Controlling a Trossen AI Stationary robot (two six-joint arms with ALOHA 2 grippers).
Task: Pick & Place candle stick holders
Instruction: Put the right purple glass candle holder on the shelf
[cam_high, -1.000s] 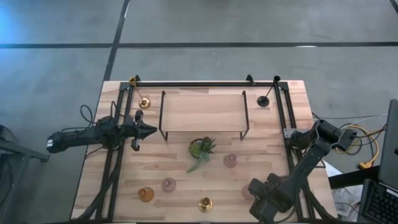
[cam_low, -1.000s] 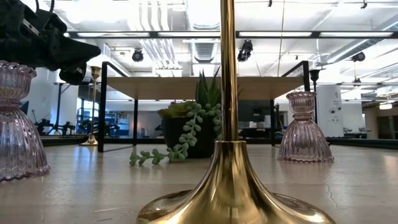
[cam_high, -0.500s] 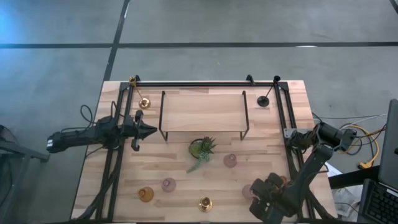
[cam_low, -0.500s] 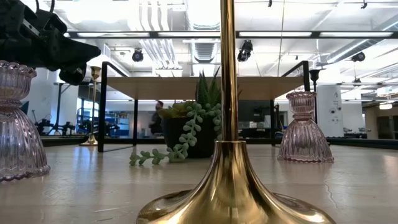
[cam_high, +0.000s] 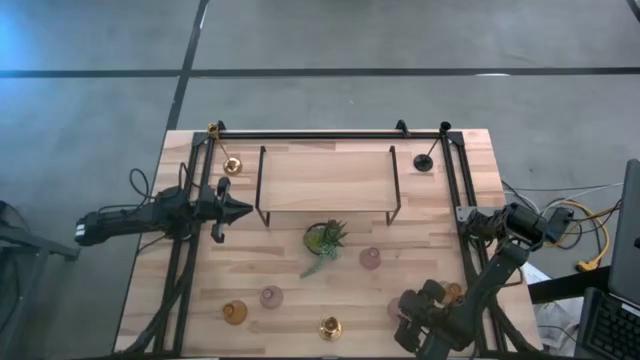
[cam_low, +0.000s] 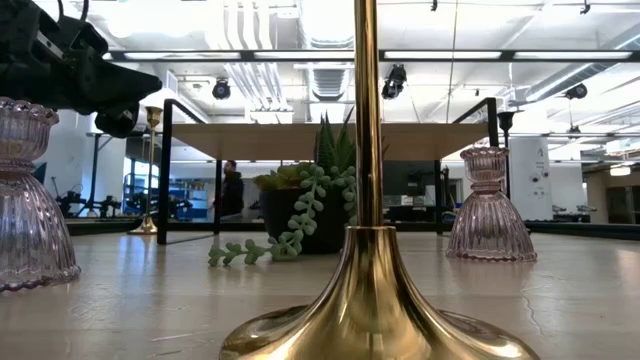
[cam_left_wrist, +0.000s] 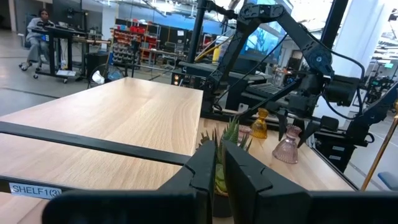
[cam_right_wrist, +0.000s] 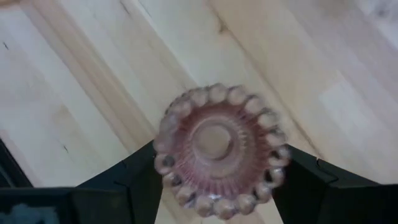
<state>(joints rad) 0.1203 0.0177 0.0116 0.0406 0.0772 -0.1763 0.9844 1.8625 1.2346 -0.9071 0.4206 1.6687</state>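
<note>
My right gripper (cam_high: 404, 309) is open at the table's near right, pointing down over a pale pink holder (cam_right_wrist: 219, 149). Its fingers (cam_right_wrist: 140, 177) stand on either side of that holder. My left gripper (cam_high: 240, 210) is shut and empty, hovering left of the shelf (cam_high: 325, 180). Standing on their bases on the table are a brass holder (cam_high: 330, 327), an amber one (cam_high: 234, 313), three pink ones (cam_high: 271, 297) (cam_high: 370, 258), a second amber one (cam_high: 452, 292), a far brass one (cam_high: 232, 165) and a black one (cam_high: 425, 162). My right gripper comes at the pink holder from above, one finger on each side of its round ribbed outline (cam_right_wrist: 163, 163). The holder stands upright on the table. I cannot tell whether the fingers touch it.
A small green potted plant (cam_high: 325, 238) stands in front of the raised wooden shelf on its black frame. Black rails (cam_high: 455, 190) run along the table's left, right and far sides. A person shows in the room beyond the table (cam_low: 232, 190).
My right gripper has gone a little toward the table's left edge and now stands over the near-right pink holder, hiding most of it in the high view. The amber holder beside the right arm has come into view. A person has walked across the room behind.
</note>
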